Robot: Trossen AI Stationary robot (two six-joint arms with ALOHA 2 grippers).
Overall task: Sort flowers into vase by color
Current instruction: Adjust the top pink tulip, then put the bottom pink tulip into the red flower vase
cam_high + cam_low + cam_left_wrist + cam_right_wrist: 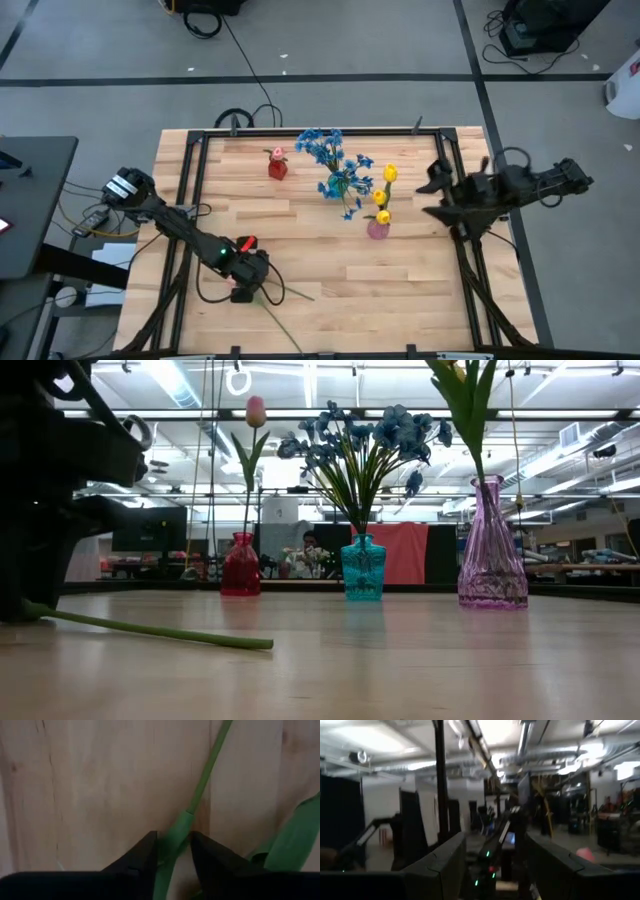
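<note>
A long green-stemmed flower [283,322] lies flat on the table near the front left, and its stem [150,630] also shows in the low view. My left gripper [248,283] points down over the bloom end, open, with a finger on each side of the stem [186,820]. The bloom is mostly hidden under the gripper. A red vase [277,168] holds a pink tulip, a teal vase [337,186] blue blossoms, and a pink vase [378,229] yellow tulips. My right gripper [432,196] is raised at the table's right side, open and empty. My left gripper's fingers [145,852] come from above and lie across the thick part of the stem [176,836], one on each side. Whether they touch it I cannot tell. The flower lies flat on the table.
The three vases stand in a loose row across the far half of the table. A black frame rail [188,200] runs along the table's left, far and right sides. Bare wood [400,290] lies at the front right.
</note>
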